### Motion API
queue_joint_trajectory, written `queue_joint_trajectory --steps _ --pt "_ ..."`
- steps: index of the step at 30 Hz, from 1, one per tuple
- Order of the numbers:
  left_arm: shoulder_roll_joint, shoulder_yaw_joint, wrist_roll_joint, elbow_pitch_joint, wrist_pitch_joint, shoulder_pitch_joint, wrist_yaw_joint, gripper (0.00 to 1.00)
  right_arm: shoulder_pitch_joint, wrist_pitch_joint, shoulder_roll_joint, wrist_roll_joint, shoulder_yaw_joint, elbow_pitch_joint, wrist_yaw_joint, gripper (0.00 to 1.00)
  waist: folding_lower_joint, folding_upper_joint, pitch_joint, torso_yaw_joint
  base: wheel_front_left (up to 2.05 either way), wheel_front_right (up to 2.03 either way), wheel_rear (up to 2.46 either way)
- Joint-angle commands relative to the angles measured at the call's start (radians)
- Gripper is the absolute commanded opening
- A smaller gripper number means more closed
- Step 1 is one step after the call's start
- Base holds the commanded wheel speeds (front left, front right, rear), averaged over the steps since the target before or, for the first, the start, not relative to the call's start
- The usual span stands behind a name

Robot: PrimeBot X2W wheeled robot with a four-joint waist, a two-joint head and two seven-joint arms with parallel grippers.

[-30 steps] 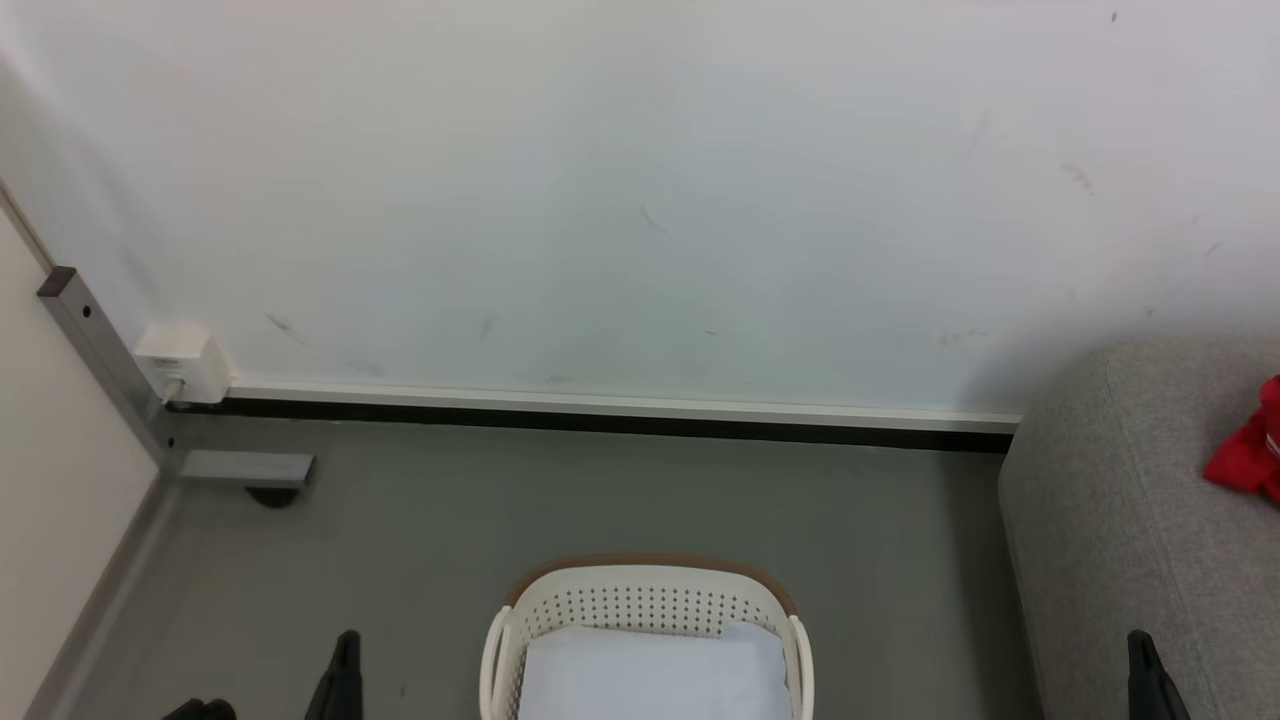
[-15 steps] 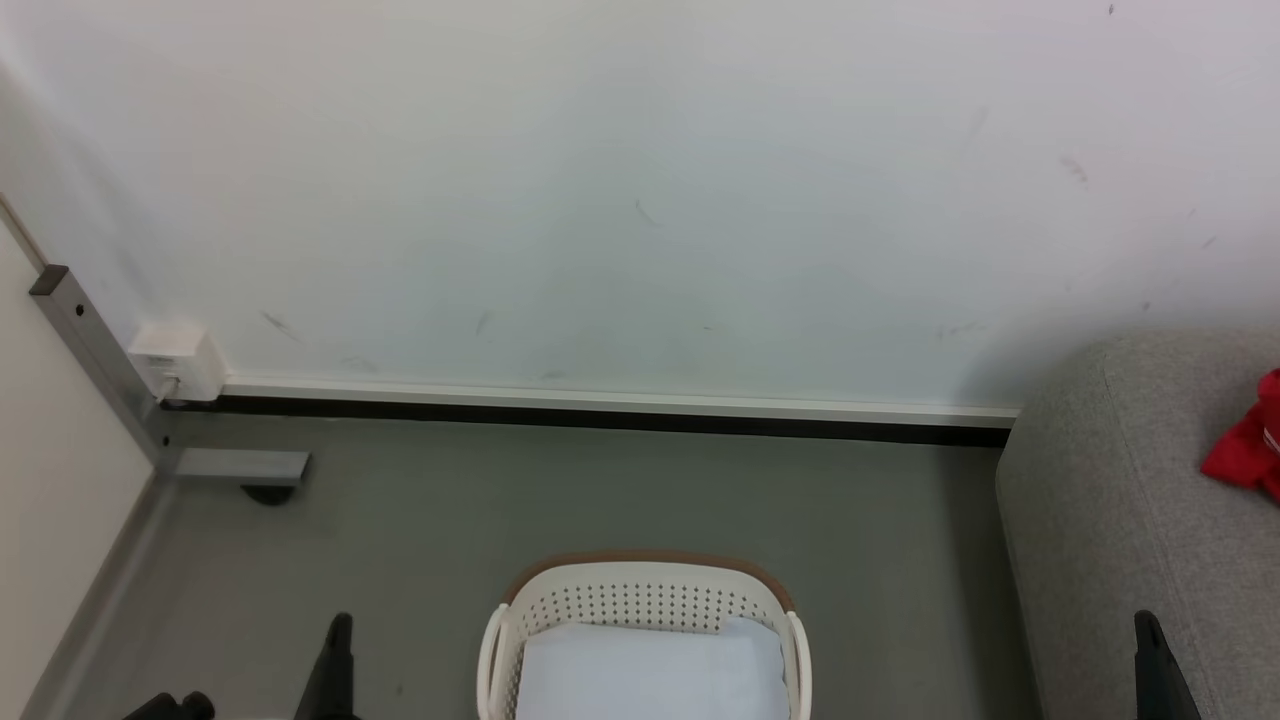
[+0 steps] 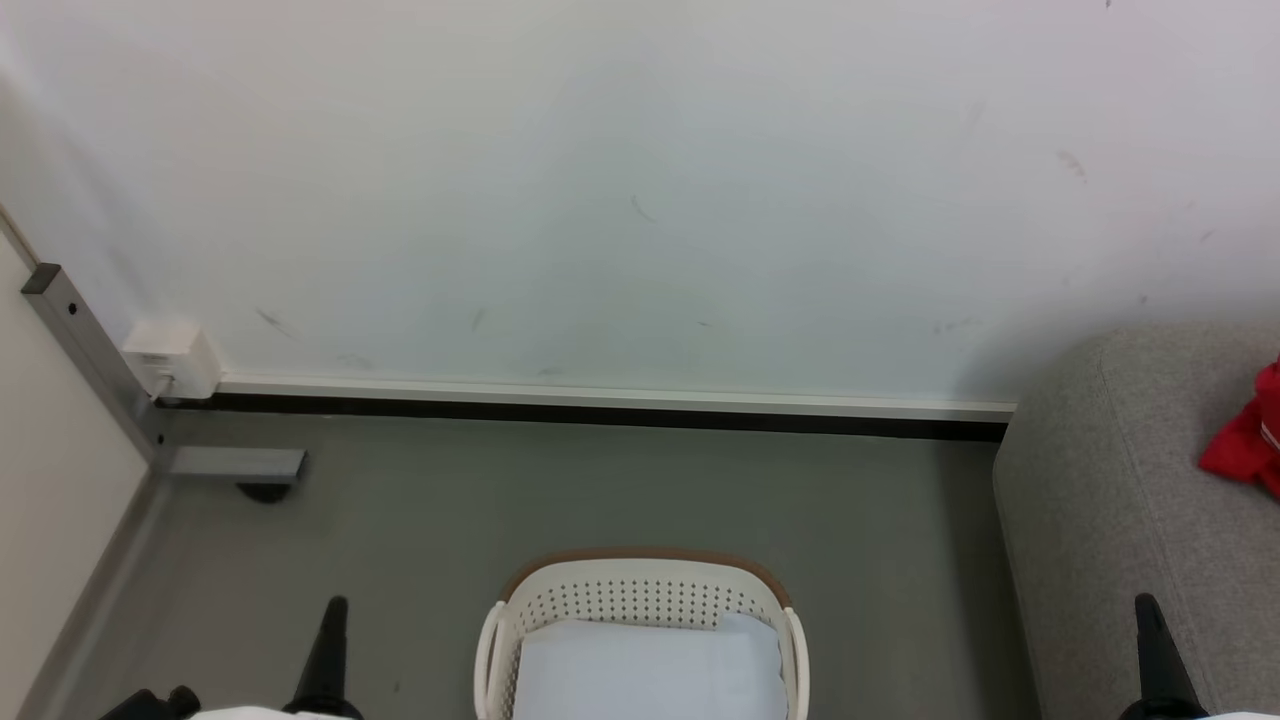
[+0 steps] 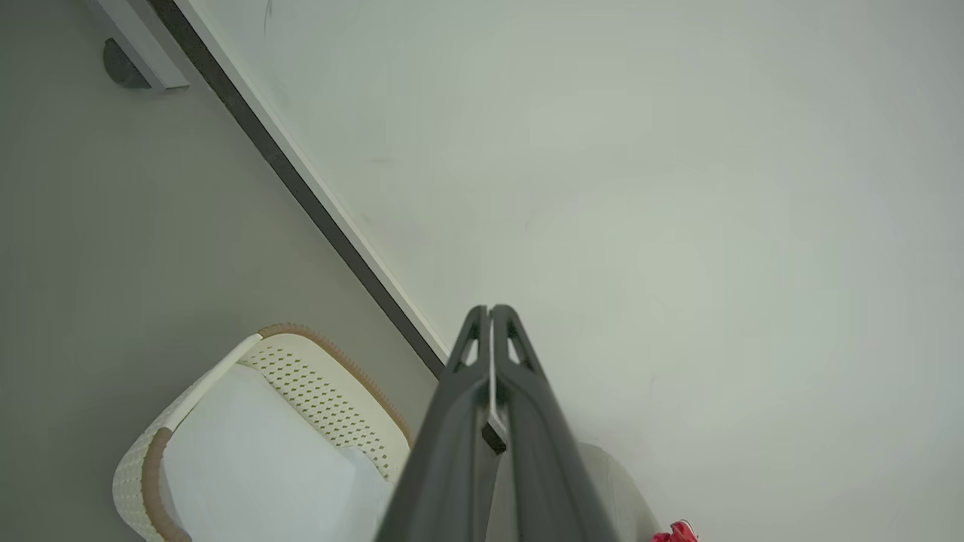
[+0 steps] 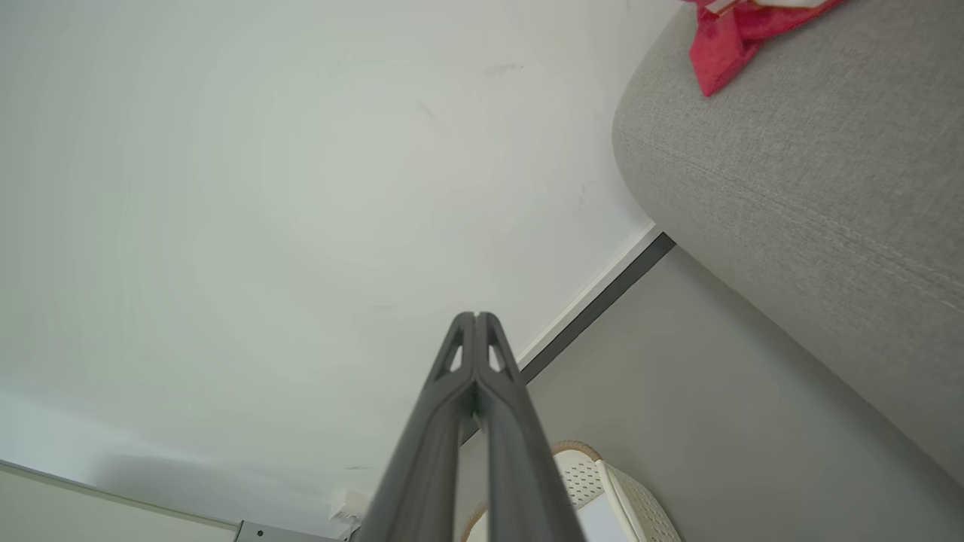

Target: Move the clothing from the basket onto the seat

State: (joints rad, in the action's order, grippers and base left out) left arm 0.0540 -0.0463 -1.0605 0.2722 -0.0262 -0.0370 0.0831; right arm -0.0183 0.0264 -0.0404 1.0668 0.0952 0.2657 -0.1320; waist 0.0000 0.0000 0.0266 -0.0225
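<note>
The red clothing point(image 3: 1245, 448) lies on the grey seat point(image 3: 1120, 510) at the right edge of the head view; the right wrist view has the clothing point(image 5: 727, 45) at its top on the seat point(image 5: 813, 196), and a red corner of clothing point(image 4: 678, 533) peeks in low in the left wrist view. The cream basket point(image 3: 640, 590) with its brown rim stands on the floor at bottom centre, holding a pale white sheet point(image 3: 645, 670). My left gripper point(image 3: 335, 605) is shut and empty, left of the basket. My right gripper point(image 3: 1145, 602) is shut and empty, in front of the seat.
A white wall with a black-and-white skirting point(image 3: 600, 410) runs behind the basket. A grey metal post and foot point(image 3: 235, 463) with a white box point(image 3: 172, 357) stand in the left corner. Grey floor point(image 3: 600, 490) lies between basket and wall.
The head view has tilted slightly, so the whole scene sits a little higher in it. Both gripper tips reach higher into the picture. Nothing was picked up or let go.
</note>
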Motion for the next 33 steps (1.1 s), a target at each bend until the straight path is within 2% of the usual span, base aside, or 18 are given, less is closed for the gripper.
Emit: queue_joint_trajectory --steps 1,33 --pt "0.003 -0.006 -0.029 -0.013 0.008 -0.021 0.006 0.00 -0.020 -0.007 -0.011 0.027 0.003 -0.012 0.001 0.00 0.0000 0.0000 -0.001 0.000 0.00 0.00 0.00" --pt "0.000 -0.045 -0.339 -0.022 0.089 -0.055 0.033 0.00 -0.067 -0.088 -0.013 0.336 0.014 -0.020 0.002 0.00 0.0000 0.0000 -0.016 0.012 0.00 0.00 0.00"
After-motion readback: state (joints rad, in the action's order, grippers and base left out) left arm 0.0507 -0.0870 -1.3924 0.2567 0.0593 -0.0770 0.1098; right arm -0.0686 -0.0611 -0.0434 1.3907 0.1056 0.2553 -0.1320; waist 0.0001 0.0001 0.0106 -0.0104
